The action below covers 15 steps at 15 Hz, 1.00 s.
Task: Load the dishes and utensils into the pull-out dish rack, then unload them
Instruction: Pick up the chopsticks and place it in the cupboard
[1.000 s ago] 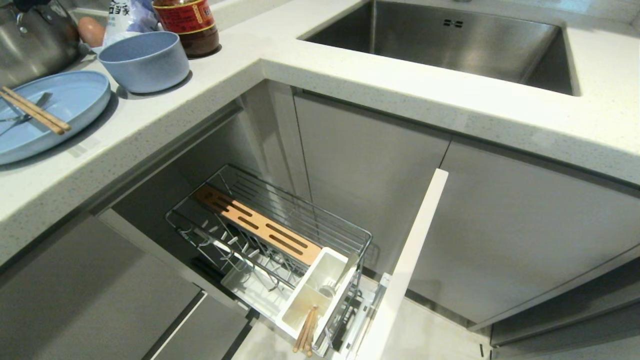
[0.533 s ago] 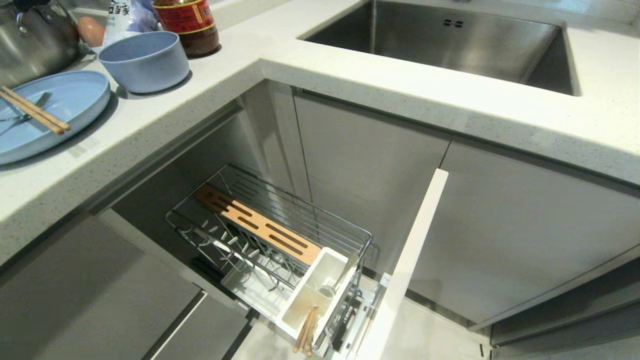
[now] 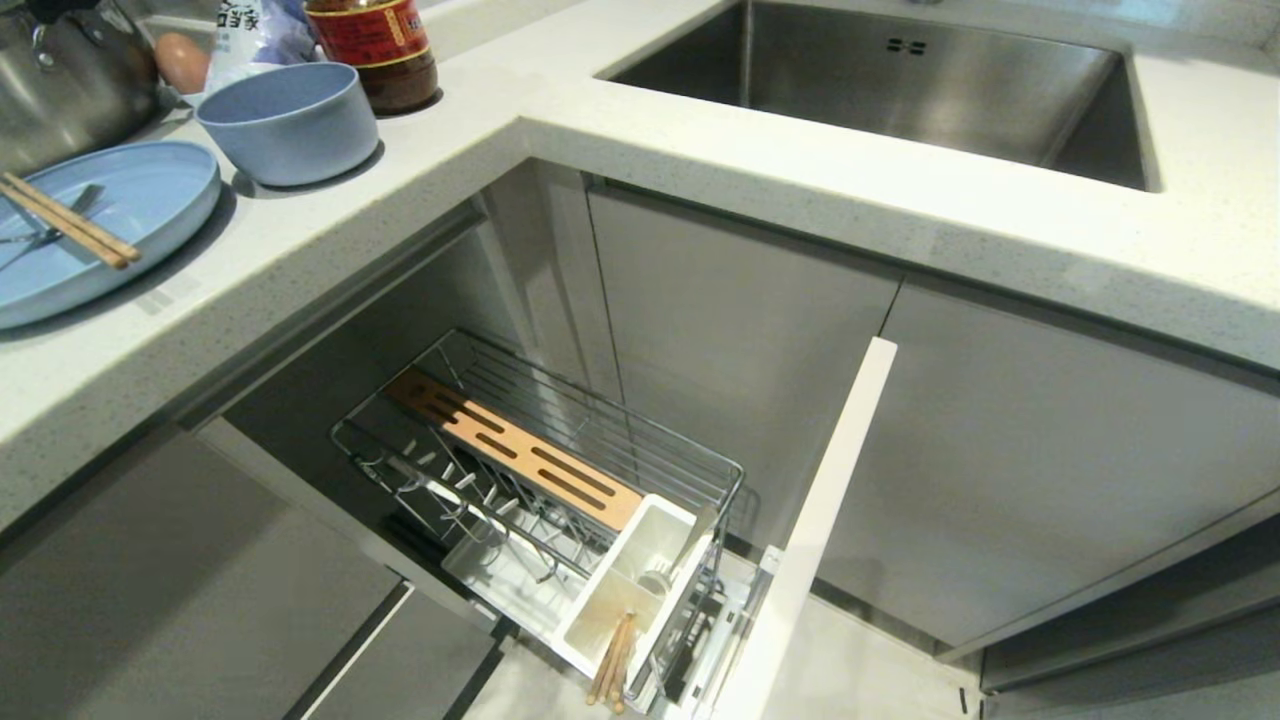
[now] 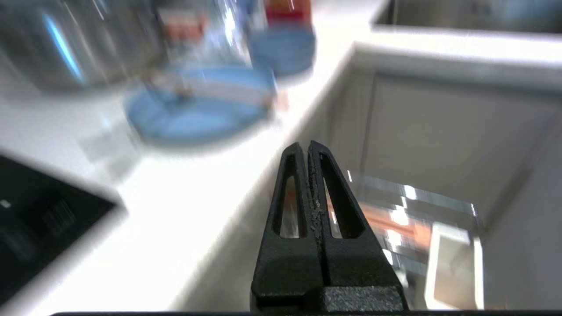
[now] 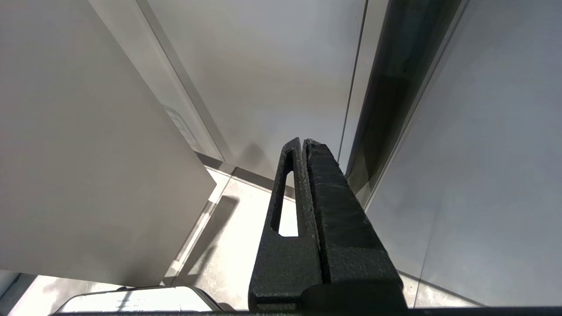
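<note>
From the head view, neither arm is to be seen; the rack point(image 3: 545, 490) is pulled out under the counter point(image 3: 700, 140), with a pair of chopsticks point(image 3: 611, 661) standing in its white cup point(image 3: 630, 590). On the counter the plate point(image 3: 100, 230) lies with a second pair of chopsticks point(image 3: 68, 220) and a thin metal utensil point(image 3: 45, 235) on it, and the bowl point(image 3: 290, 120) stands just beside the plate, in front of a sauce bottle point(image 3: 375, 45); a steel pot point(image 3: 65, 85) is near, and the sink point(image 3: 900, 85) is well apart. In the left wrist view, the left gripper point(image 4: 309, 147) has its jaws pressed together with nothing between them; it hangs over the edge of the counter point(image 4: 175, 210). The plate point(image 4: 197, 109) and the bowl point(image 4: 283, 50) lie beyond the jaw tips, blurred, and the rack point(image 4: 412, 219) is below, to one side of the jaws. In the right wrist view, the right gripper point(image 5: 303, 142) also has its jaws closed on nothing, pointing at plain cabinet panels point(image 5: 272, 70) and the floor point(image 5: 246, 237); no dish is near these jaws.
</note>
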Tool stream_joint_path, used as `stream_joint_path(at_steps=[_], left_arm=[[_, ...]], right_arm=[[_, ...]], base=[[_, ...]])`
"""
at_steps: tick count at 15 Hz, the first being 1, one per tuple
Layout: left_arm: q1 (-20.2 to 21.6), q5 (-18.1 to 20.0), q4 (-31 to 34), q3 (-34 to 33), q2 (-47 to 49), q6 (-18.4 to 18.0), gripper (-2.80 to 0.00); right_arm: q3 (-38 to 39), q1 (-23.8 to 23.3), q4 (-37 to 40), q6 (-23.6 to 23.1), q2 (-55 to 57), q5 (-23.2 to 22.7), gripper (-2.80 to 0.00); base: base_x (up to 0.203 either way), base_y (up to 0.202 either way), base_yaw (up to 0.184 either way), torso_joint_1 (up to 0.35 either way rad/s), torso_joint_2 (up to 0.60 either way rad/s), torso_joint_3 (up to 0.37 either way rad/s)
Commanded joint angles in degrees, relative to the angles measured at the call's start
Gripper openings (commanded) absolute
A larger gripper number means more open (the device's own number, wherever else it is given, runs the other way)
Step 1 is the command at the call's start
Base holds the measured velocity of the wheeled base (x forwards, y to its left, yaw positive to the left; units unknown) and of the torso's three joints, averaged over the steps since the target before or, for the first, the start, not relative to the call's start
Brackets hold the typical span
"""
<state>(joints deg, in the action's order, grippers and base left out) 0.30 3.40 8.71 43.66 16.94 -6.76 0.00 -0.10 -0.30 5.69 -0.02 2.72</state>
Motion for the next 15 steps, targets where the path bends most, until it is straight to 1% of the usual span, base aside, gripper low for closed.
stream_joint_path(at_steps=[1, 2, 4, 5, 6, 7, 8, 9, 11, 12, 14, 15], left_arm=[[0.3, -1.4, 2.0, 14.4, 14.4, -1.0, -2.8], [0.4, -3.3, 3.7, 19.6, 19.5, -2.7, -2.8], [0.7, -6.4, 5.6, 26.5, 27.5, -4.6, -2.8], [1.5, -7.1, 6.3, 29.4, 31.4, -4.4, -2.8], [2.7, -7.5, 6.7, 32.1, 34.5, -3.1, -2.8], [4.4, -7.2, 7.4, 35.3, 37.8, -0.6, -2.8], [6.3, -6.1, 9.4, 39.5, 40.7, 1.6, -2.8], [7.6, -5.1, 14.4, 43.9, 43.2, 3.1, -2.8], [9.5, -3.8, 26.7, 52.1, 48.8, 4.7, -2.8], [10.0, -3.4, 30.3, 55.1, 51.5, 6.6, -2.8], [10.1, -3.0, 33.2, 58.8, 55.3, 15.7, -2.8], [10.0, -3.0, 34.9, 60.5, 56.8, 19.5, -2.8]], right_arm=[[0.0, 0.0, 0.0, 0.0, -0.2, 0.0, -2.8], [0.0, 0.0, 0.0, 0.0, -0.2, 0.0, -2.8], [0.0, 0.0, 0.0, 0.0, -0.2, 0.0, -2.8], [0.0, 0.0, 0.0, 0.0, -0.2, 0.0, -2.8], [0.0, 0.0, 0.0, 0.0, -0.2, 0.0, -2.8], [0.0, 0.0, 0.0, 0.0, -0.2, 0.0, -2.8], [0.0, 0.0, 0.0, 0.0, -0.2, 0.0, -2.8], [0.0, 0.0, 0.0, 0.0, -0.2, 0.0, -2.8], [0.0, 0.0, 0.0, 0.0, -0.2, 0.0, -2.8], [0.0, 0.0, 0.0, 0.0, -0.2, 0.0, -2.8], [0.0, 0.0, 0.0, 0.0, -0.2, 0.0, -2.8], [0.0, 0.0, 0.0, 0.0, -0.2, 0.0, -2.8]], base=[[0.0, 0.0, 0.0, 0.0, 0.0, 0.0], [0.0, 0.0, 0.0, 0.0, 0.0, 0.0], [0.0, 0.0, 0.0, 0.0, 0.0, 0.0], [0.0, 0.0, 0.0, 0.0, 0.0, 0.0], [0.0, 0.0, 0.0, 0.0, 0.0, 0.0], [0.0, 0.0, 0.0, 0.0, 0.0, 0.0], [0.0, 0.0, 0.0, 0.0, 0.0, 0.0], [0.0, 0.0, 0.0, 0.0, 0.0, 0.0], [0.0, 0.0, 0.0, 0.0, 0.0, 0.0], [0.0, 0.0, 0.0, 0.0, 0.0, 0.0], [0.0, 0.0, 0.0, 0.0, 0.0, 0.0], [0.0, 0.0, 0.0, 0.0, 0.0, 0.0]])
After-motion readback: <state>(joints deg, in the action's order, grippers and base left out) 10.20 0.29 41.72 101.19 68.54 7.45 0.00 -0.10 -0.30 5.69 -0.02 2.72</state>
